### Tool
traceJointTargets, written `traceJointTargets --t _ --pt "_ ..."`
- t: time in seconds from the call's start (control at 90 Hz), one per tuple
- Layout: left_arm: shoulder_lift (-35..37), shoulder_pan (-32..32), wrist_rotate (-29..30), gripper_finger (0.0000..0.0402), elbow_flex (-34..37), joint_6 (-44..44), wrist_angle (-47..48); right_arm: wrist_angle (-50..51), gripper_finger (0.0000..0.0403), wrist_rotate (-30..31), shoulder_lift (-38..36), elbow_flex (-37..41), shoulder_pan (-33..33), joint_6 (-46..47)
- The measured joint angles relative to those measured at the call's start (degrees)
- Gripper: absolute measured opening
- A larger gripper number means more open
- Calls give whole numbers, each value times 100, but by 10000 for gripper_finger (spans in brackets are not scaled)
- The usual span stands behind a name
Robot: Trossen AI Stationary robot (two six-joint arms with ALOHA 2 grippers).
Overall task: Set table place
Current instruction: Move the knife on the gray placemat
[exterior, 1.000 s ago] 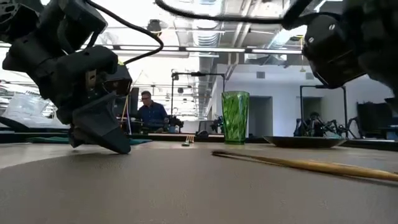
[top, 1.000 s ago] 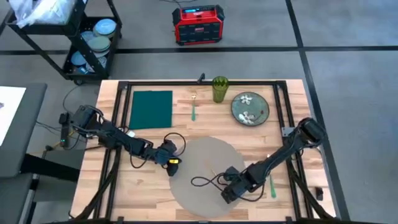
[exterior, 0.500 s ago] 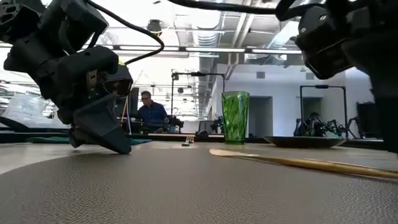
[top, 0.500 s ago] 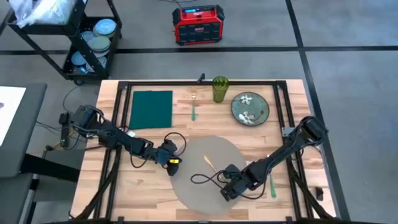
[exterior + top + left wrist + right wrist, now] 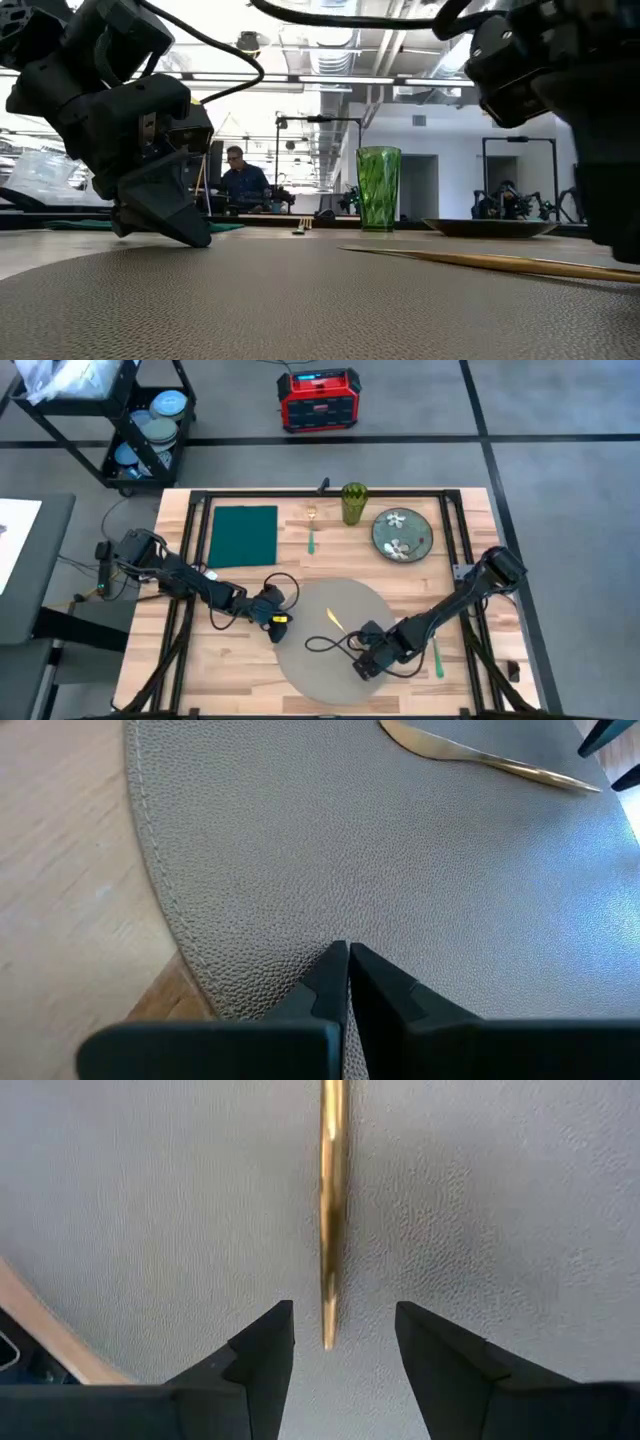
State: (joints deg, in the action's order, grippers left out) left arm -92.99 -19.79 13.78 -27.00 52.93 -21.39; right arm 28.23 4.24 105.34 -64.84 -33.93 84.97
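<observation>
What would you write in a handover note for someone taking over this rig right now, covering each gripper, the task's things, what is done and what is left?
Left gripper: shut on the mat, at its left edge.
Right gripper: open, low over the mat, the gold knife's handle end between its fingers, not gripped.
Mat lies at the table's front centre, with the knife on it.
Plate, green glass, fork and napkin sit along the back; another green-handled utensil lies right of the mat.
Done: mat placed, it seems.
Left: probably moving everything else to the mat.
</observation>
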Motion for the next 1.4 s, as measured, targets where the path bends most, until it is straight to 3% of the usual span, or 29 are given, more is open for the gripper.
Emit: traceJointTargets --t 0.411,0.733,1.133,1.4 --pt "-2 17 26 0 7 -25 9 -502 162 -272 525 -31 31 -85" --pt "-4 153 -10 0 7 -29 -2 -315 82 -447 540 -17 59 -476" --pt "-4 208 -60 0 4 -189 -2 -289 64 -533 614 -15 74 -876" --pt "-4 225 -61 0 4 -214 -2 -103 6 -618 614 -17 122 -1025"
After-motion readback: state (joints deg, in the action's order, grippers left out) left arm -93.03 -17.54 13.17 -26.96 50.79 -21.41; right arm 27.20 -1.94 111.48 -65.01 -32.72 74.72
